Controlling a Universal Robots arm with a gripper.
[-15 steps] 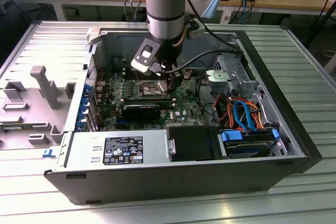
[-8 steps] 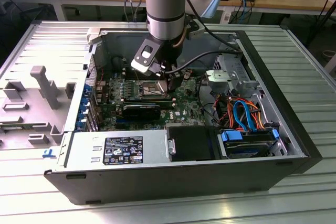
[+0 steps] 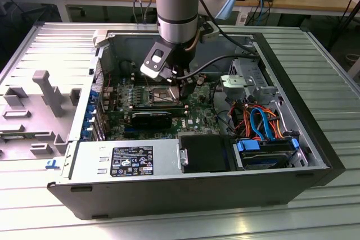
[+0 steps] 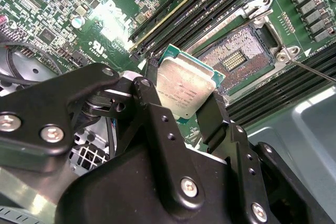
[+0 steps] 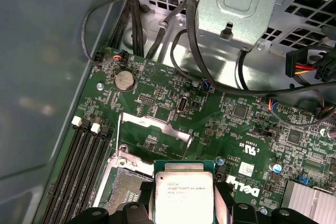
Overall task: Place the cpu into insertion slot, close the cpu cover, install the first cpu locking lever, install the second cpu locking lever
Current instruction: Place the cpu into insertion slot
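My gripper [image 4: 184, 98] is shut on the cpu [image 4: 186, 90], a small square chip with a silvery top and green edge, pinched at two opposite sides. The chip hangs tilted just above the motherboard, beside the insertion slot [image 4: 236, 59], whose contact field lies bare. In the first wrist view the cpu [image 5: 184, 195] overlaps one edge of the insertion slot [image 5: 128, 187], and the cpu cover [image 5: 157, 125] stands raised behind it. A thin locking lever [image 4: 310, 69] sticks out past the socket. In the exterior view the gripper [image 3: 183, 85] is low inside the open computer case [image 3: 315, 155].
Long black memory slots [image 4: 210, 3] run alongside the socket. A grey drive cage [image 5: 247, 3] with black cables [image 5: 194, 51] stands close behind the board. The case wall [image 5: 47, 77] rises beside the memory slots. A power supply [image 3: 129, 158] and black fan shroud [image 3: 205, 153] fill the case's front.
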